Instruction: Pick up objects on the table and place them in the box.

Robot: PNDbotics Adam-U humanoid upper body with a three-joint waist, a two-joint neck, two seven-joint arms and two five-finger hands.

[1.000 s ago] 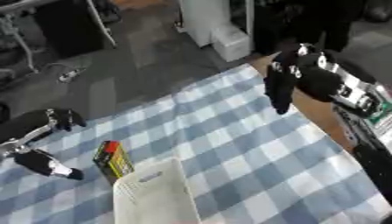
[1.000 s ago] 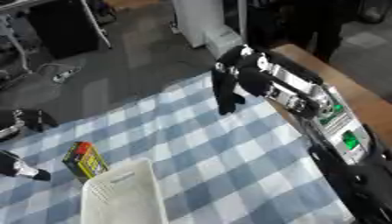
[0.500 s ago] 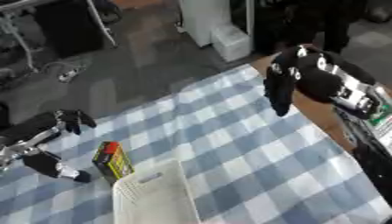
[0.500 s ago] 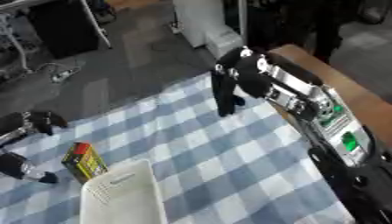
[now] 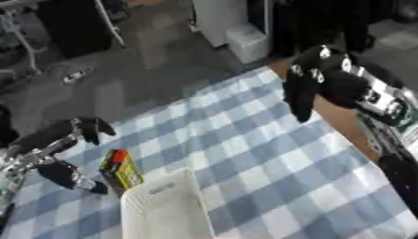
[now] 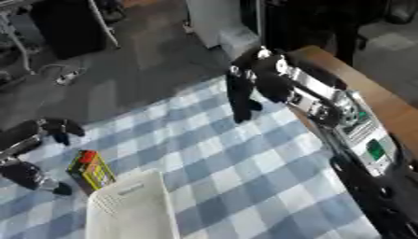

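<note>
Table [image 5: 245, 154]: blue-and-white checked cloth is covering it; a wooden edge is showing along the far right side.
Right arm and right hand [image 6: 241, 95]: arm is coming in from the right, hand is hanging over the far right part of the cloth with fingers pointing straight down, holding nothing, not touching the cloth as far as I can tell. Judged idle for this step.
Box [image 5: 167, 210]: white slotted bin is lying at the near edge, just right of the yellow object, open side facing up.
Left hand [image 5: 61, 149]: is reaching in from the left edge, spread wide, one dark digit on the far side of the object and one on the near side, nothing gripped. Contact with the object cannot be told.
Task object [image 5: 120, 169]: small yellow carton with a red end and dark print is standing upright on the cloth, between the left hand and the box, near the box's far left corner.
Step in hand (judgement): left hand is approaching to grasp the carton.
Doing it well (judgement): bracket the carton across its narrow sides, close only once both digits are level with it, lift clear of the box rim, then carry it the short way right and release over the opening.
Risk (judgement): pushing the carton against the box wall and skewing it.
</note>
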